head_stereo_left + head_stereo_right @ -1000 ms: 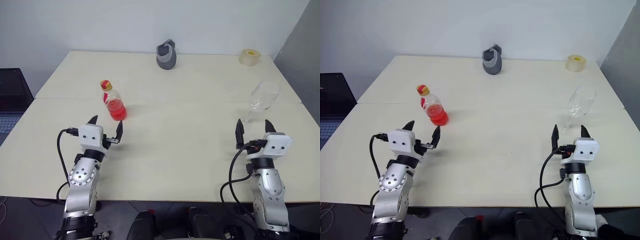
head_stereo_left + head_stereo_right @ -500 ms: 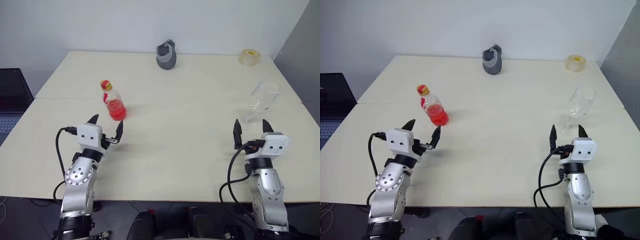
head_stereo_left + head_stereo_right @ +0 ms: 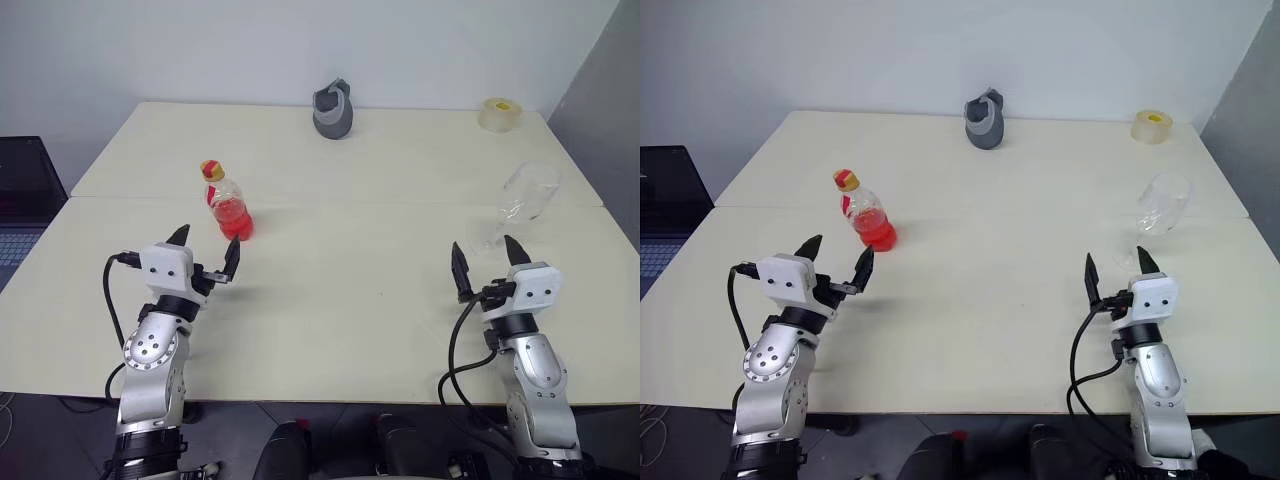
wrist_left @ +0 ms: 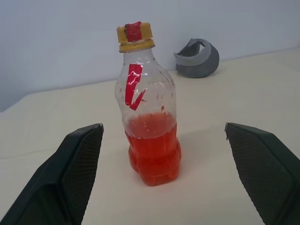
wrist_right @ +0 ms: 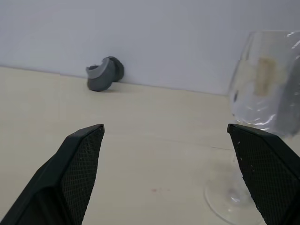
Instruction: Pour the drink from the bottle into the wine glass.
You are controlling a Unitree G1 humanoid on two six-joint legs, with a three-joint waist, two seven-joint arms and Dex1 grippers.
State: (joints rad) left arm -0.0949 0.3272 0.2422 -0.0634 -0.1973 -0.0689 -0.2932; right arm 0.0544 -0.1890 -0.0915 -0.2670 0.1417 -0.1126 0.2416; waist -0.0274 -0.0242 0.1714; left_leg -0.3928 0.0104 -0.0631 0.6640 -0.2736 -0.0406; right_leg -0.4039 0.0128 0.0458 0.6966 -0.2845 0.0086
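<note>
1. Two grippers hover low over the table (image 3: 330, 300), near its front edge, both with fingers spread wide and holding nothing.
2. Left gripper (image 3: 205, 253) sits just in front of the bottle (image 3: 226, 203), not touching it; in the left wrist view the bottle stands upright between the two fingers (image 4: 70, 173) with bare table on either side of it.
3. Drink (image 4: 153, 152) fills roughly the lower third of the bottle; the yellow cap (image 4: 135, 36) is on.
4. Right gripper (image 3: 487, 265) is close to the glass (image 3: 520, 203), which stands upright beyond it, slightly towards the table's right edge; in the right wrist view the bowl rises above the right-hand finger (image 5: 272, 173) rather than between the two.
5. Glass stands near the right edge; little table lies beyond it on that side.
6. Bottle and glass are well apart, with a broad bare stretch of table between them.
7. Far back, near the wall edge, sit a grey object (image 3: 333, 110) at the middle and a tape roll (image 3: 499, 113) at the right corner.
8. Laptop (image 3: 25, 215) shows past the left edge.
</note>
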